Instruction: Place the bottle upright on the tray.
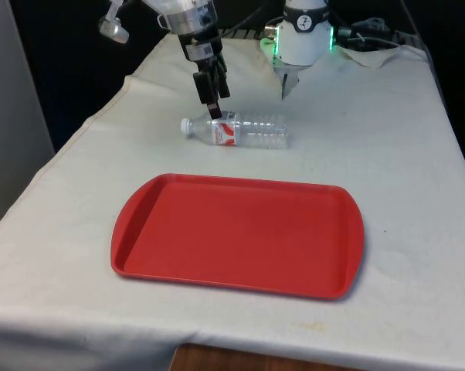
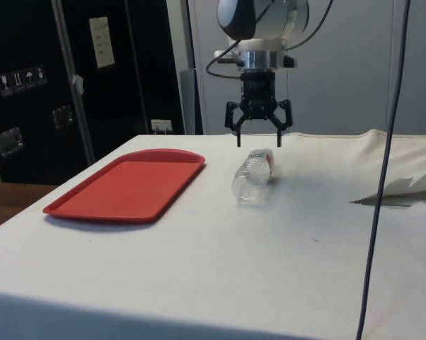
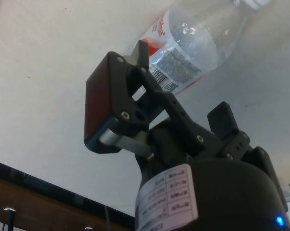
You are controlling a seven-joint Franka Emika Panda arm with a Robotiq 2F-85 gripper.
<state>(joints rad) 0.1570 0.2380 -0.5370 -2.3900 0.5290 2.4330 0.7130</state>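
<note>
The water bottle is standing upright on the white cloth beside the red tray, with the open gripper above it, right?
Not quite: the water bottle lies on its side, as the front view shows. It is on the white cloth beside the red tray, the open gripper above it.

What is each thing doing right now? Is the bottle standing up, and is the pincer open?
Bottle: lying on its side on the cloth, cap on, off the tray.
Tray: flat on the table, nothing on it.
Pincer: open, just above the bottle, holding nothing.
</note>
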